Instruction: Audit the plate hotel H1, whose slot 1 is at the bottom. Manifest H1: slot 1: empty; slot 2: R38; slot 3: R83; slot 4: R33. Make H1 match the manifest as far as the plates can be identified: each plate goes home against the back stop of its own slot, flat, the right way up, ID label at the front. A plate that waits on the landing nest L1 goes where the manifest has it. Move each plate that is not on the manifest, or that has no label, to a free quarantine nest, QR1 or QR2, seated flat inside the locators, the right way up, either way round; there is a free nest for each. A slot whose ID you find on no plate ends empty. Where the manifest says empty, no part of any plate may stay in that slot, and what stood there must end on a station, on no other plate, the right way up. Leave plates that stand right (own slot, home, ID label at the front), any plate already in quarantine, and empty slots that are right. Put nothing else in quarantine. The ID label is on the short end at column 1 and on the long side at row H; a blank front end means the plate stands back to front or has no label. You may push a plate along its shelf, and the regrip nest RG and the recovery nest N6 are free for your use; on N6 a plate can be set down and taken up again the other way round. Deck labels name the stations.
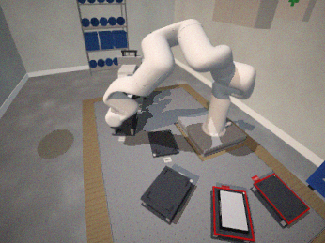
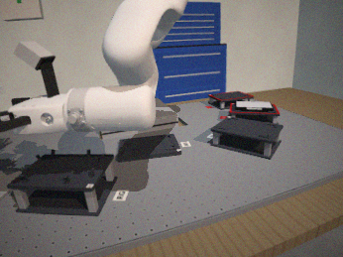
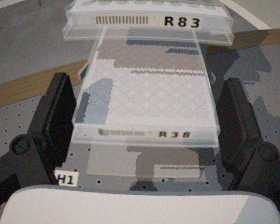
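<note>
Arm low, level; hand (image 3: 146, 136) clamps R38 plate (image 3: 146, 100).

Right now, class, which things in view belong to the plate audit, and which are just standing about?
Job:
gripper shut on plate R38
plate R83
H1 label
red quarantine nests
dark nests

Bystanders:
blue drawer cabinet
wall shelf rack
wall cupboard
</note>
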Controlling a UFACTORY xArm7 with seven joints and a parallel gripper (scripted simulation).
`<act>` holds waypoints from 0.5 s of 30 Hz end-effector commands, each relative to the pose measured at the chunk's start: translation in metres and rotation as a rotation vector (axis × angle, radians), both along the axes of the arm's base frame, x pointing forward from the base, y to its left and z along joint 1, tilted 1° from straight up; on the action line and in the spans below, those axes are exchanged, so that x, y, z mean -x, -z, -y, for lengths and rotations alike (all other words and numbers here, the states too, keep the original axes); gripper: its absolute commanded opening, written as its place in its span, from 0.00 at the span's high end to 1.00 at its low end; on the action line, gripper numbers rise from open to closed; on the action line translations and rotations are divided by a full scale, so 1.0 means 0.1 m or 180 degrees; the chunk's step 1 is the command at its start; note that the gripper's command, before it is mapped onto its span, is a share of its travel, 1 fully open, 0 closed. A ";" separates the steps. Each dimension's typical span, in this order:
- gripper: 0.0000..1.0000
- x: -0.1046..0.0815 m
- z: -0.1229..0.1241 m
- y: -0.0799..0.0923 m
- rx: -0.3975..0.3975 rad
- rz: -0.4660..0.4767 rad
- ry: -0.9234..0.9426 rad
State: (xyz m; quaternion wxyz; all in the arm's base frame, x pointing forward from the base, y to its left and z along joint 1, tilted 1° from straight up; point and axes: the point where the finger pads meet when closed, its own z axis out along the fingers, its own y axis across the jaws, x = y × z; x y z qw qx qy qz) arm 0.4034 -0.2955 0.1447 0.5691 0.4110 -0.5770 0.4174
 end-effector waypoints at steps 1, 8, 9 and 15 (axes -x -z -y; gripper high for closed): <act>1.00 0.00 0.02 -0.01 0.0003 0.0011 0.0002; 1.00 0.01 0.05 -0.01 0.0003 0.0011 0.0002; 1.00 0.01 0.05 -0.01 0.0003 0.0011 0.0002; 1.00 0.02 0.08 -0.01 0.0003 0.0011 0.0002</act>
